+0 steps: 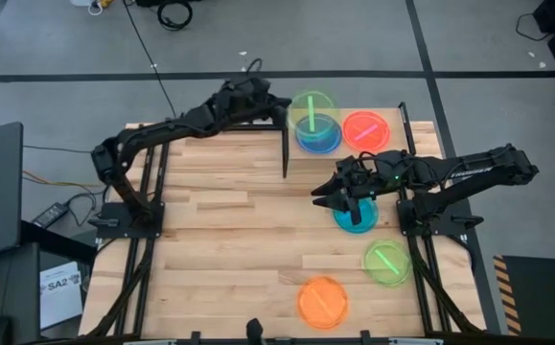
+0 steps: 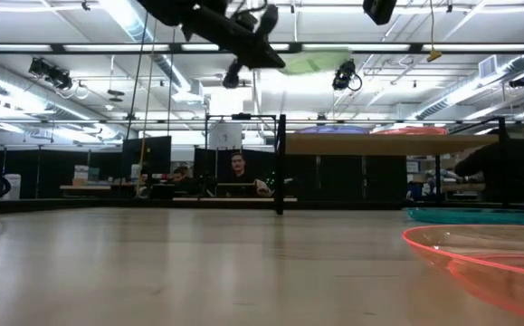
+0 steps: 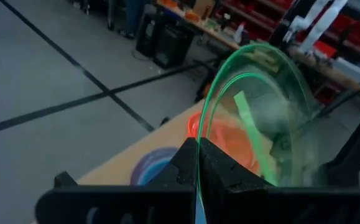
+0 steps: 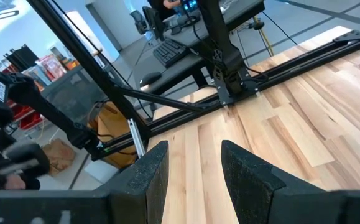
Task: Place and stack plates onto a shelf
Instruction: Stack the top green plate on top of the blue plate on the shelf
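Note:
My left gripper (image 1: 279,107) is shut on a green plate (image 1: 312,107), holding it in the air over the shelf (image 1: 421,144). Seen level in the low view, this green plate (image 2: 320,62) hangs well above the shelf board (image 2: 379,143). On the board rest a blue plate (image 1: 317,137) and a pink plate (image 1: 365,129). A teal plate (image 1: 356,218), another green plate (image 1: 387,261) and an orange plate (image 1: 323,300) lie on the tabletop. My right gripper (image 1: 320,195) hovers open beside the teal plate, with nothing between its fingers (image 4: 152,171). My left gripper pinches the green plate's rim (image 3: 199,140) between its two fingers, on the side of the plate toward the table's left. The fingers come in about level from the left. The plate is lifted clear, held roughly flat above the blue plate (image 3: 152,165).
Black posts stand at the shelf's corners (image 1: 285,153) (image 1: 406,125). A black frame rail (image 4: 260,81) crosses the far side of the tabletop in the right wrist view. Bare wood (image 1: 219,230) fills the table's left and middle. People sit at desks beyond the table (image 2: 236,172).

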### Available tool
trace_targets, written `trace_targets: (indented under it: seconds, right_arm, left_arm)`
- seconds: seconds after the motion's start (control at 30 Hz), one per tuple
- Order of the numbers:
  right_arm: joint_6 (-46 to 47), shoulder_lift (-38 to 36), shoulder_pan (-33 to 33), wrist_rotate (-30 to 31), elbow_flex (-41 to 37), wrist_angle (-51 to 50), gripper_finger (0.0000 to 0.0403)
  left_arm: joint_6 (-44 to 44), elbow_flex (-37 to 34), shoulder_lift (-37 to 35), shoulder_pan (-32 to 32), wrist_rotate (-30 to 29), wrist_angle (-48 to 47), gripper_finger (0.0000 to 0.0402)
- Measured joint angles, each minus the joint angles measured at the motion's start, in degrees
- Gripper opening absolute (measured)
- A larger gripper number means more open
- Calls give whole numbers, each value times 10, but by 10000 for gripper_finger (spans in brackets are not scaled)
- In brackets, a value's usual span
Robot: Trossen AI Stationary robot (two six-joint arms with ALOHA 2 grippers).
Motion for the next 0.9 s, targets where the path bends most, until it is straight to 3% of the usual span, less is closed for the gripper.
trace_targets:
  seconds: [0.63,0.9]
  right_arm:
    - [-3,0,0,1,0,0,153]
    - [-5,0,0,1,0,0,153]
  left_arm:
    - [6,0,112,3,21,57,7]
    - [13,-1,124,4,15,71,7]
